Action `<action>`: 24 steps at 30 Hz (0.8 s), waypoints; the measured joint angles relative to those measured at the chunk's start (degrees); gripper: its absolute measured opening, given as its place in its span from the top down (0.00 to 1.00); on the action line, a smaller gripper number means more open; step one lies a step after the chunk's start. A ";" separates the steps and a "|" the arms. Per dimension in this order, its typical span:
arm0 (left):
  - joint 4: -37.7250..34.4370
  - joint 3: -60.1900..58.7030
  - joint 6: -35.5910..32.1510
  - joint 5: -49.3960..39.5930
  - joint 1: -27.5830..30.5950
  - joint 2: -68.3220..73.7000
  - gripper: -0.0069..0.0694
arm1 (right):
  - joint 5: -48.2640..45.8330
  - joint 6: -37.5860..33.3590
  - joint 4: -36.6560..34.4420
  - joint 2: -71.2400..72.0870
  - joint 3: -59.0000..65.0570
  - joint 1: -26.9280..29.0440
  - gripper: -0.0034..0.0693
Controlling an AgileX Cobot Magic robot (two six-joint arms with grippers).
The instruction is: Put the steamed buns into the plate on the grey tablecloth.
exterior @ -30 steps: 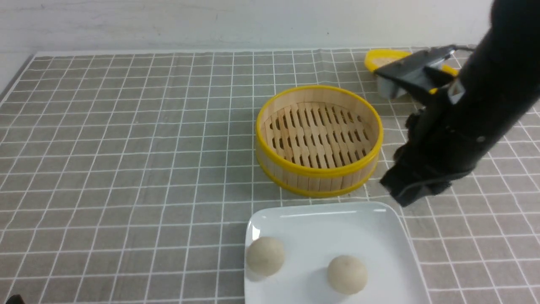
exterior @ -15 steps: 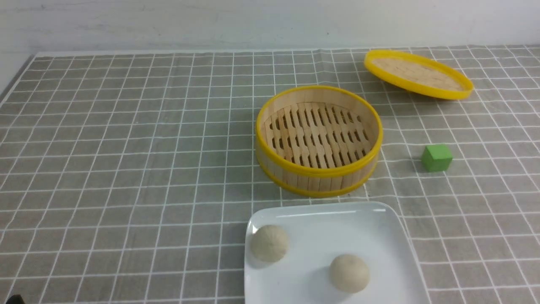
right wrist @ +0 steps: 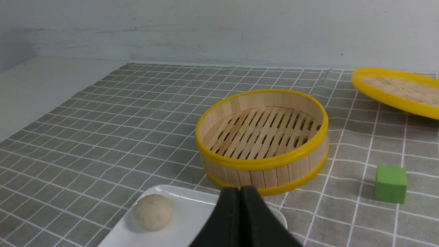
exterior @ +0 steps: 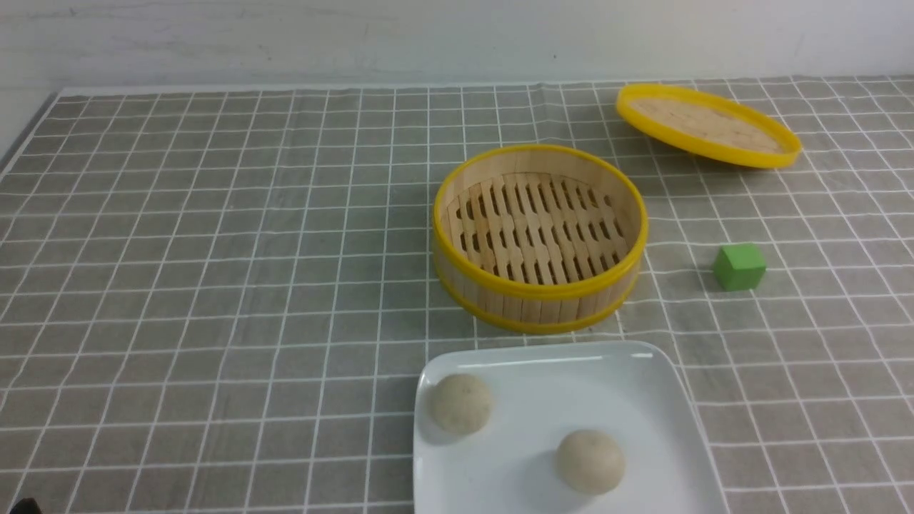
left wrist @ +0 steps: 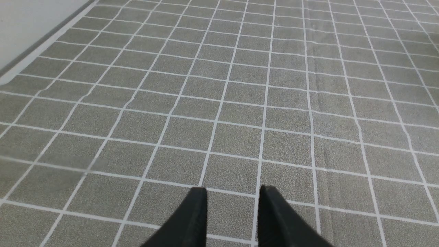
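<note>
- Both steamed buns (exterior: 590, 462) lie apart from each other inside the white plate (exterior: 514, 428) on the grey tablecloth (exterior: 214, 285), one near its far left corner.
- The right gripper (right wrist: 242, 188) has its fingertips together, with neither bun between them; the corner bun sits apart from the fingers.
- The left gripper (left wrist: 234, 188) has its fingers parted, over bare tablecloth, well apart from the buns.

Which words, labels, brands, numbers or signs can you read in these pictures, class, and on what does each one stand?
There are none: no text shows on the plate, the steamed buns, the green cube or the bamboo basket.
</note>
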State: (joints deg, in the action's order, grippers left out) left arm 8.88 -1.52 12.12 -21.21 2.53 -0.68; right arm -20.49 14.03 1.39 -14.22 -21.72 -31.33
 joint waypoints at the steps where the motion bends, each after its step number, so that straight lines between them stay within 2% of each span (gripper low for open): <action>1: 0.00 0.00 0.00 0.00 0.00 0.00 0.59 | -0.93 0.00 0.00 0.00 0.07 0.00 0.96; 17: 0.00 0.00 0.00 0.00 0.00 0.00 0.59 | -3.77 0.00 0.13 0.08 0.82 0.09 0.95; 20: 0.00 0.00 0.00 0.00 0.00 0.00 0.59 | -3.72 -0.39 1.15 2.69 4.42 3.12 0.94; 24: 0.00 0.00 0.00 0.00 0.00 0.00 0.59 | -3.84 -3.01 2.42 7.87 10.76 11.39 0.94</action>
State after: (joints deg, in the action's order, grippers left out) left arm 8.88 -1.52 12.12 -21.21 2.53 -0.68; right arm -24.33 11.02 3.81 -6.34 -10.95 -19.95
